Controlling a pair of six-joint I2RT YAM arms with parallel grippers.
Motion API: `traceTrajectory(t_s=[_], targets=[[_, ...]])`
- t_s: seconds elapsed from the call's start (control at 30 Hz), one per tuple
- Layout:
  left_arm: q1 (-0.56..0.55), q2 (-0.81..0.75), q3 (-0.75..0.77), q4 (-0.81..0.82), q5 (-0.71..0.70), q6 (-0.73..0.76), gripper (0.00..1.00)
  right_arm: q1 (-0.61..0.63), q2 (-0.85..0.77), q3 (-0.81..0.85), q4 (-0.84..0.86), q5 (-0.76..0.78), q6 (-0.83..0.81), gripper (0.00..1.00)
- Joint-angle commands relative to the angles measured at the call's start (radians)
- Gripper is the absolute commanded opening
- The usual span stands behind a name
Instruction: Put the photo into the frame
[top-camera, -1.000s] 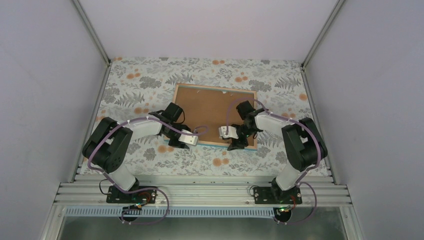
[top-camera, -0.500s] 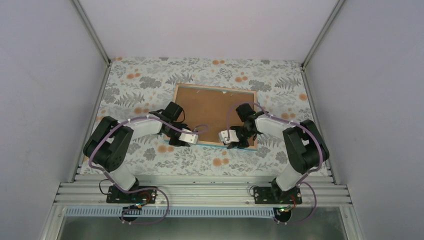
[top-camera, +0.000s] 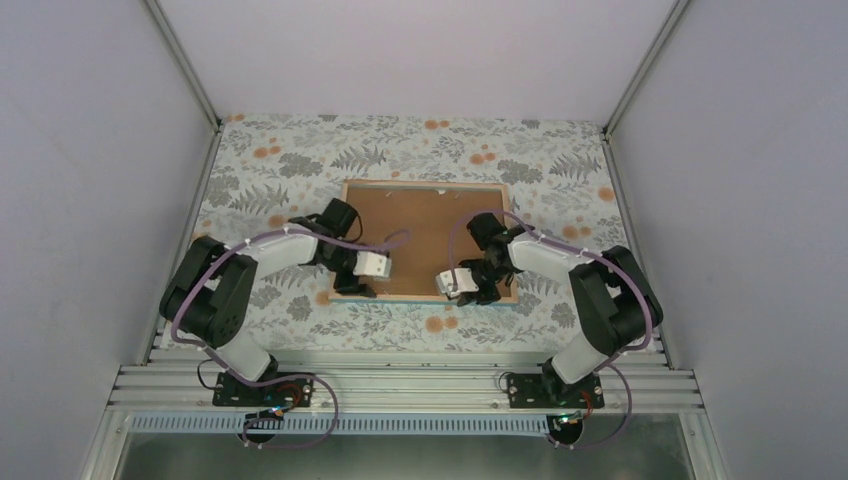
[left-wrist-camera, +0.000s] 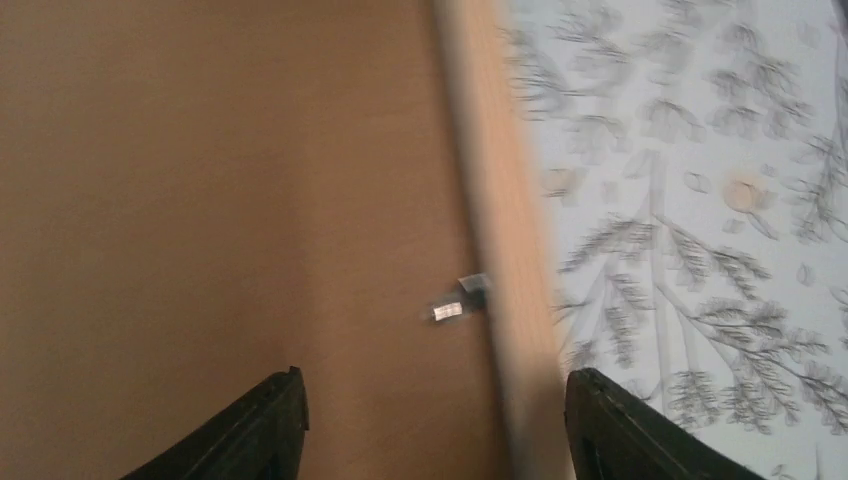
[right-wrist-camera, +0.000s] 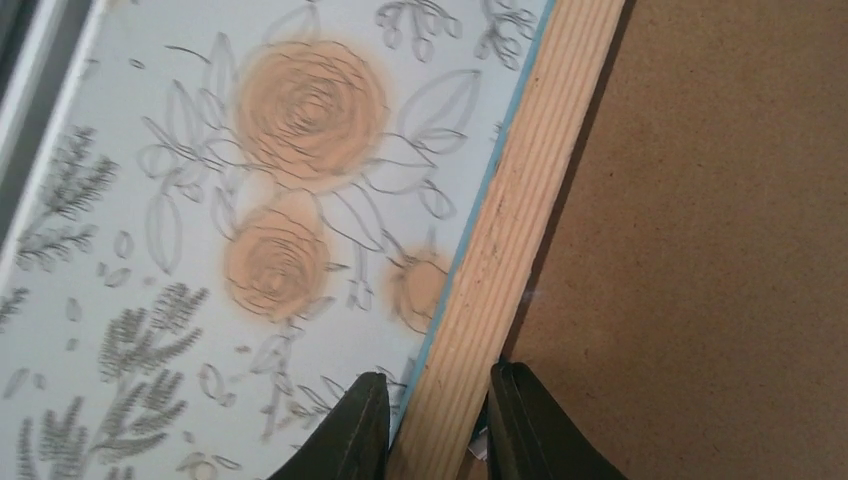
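The frame (top-camera: 425, 184) lies face down on the flowered cloth, light wood back up, with a brown backing board (top-camera: 425, 228) inside it. My right gripper (top-camera: 478, 294) is shut on the frame's near wooden rail (right-wrist-camera: 520, 230), one finger outside by the turquoise edge, the other on the board side (right-wrist-camera: 720, 200). My left gripper (top-camera: 352, 288) stands open over the frame's near rail, one finger above the board (left-wrist-camera: 200, 200), the other above the cloth. Nothing is between its fingers. The photo is hidden.
A small metal tab (left-wrist-camera: 460, 305) lies on the board beside the near rail. The flowered tablecloth (top-camera: 300, 160) surrounds the frame. Grey walls close in the left, right and back. An aluminium rail (top-camera: 400, 385) runs along the near edge.
The frame has swung from tilted to square with the table. My right gripper has closed on its near rail. My left gripper has widened.
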Motion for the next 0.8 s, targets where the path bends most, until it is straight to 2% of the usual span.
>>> traceTrajectory(t_s=[0.0, 0.07, 0.1, 0.17, 0.2, 0.27, 0.43, 0.6, 0.77], targets=[[0.124, -0.051, 0.126, 0.003, 0.095, -0.313, 0.69, 0.065, -0.036, -0.044, -0.107, -0.048, 0.036, 0.17], [0.205, -0.04, 0.172, 0.033, 0.089, -0.451, 0.74, 0.069, -0.027, -0.046, -0.102, -0.054, 0.101, 0.2], [0.238, -0.032, 0.19, 0.058, 0.06, -0.519, 0.77, 0.071, -0.019, -0.036, -0.104, -0.062, 0.136, 0.29], [0.298, -0.012, 0.219, 0.088, -0.009, -0.631, 0.79, 0.07, -0.004, 0.003, -0.122, -0.097, 0.201, 0.54], [0.332, -0.002, 0.234, 0.091, -0.021, -0.671, 0.8, 0.07, -0.002, 0.025, -0.129, -0.112, 0.229, 0.61], [0.388, 0.02, 0.253, 0.094, -0.06, -0.758, 0.8, 0.066, -0.003, 0.071, -0.121, -0.139, 0.293, 0.67], [0.454, 0.055, 0.236, 0.056, -0.067, -0.791, 0.8, 0.061, 0.038, 0.225, -0.063, -0.21, 0.465, 0.69], [0.456, 0.067, 0.186, 0.05, -0.107, -0.796, 0.8, 0.064, 0.136, 0.333, 0.136, -0.203, 0.741, 0.61], [0.456, 0.095, 0.169, 0.042, -0.097, -0.728, 0.76, 0.099, 0.261, 0.451, 0.24, -0.2, 0.897, 0.54]])
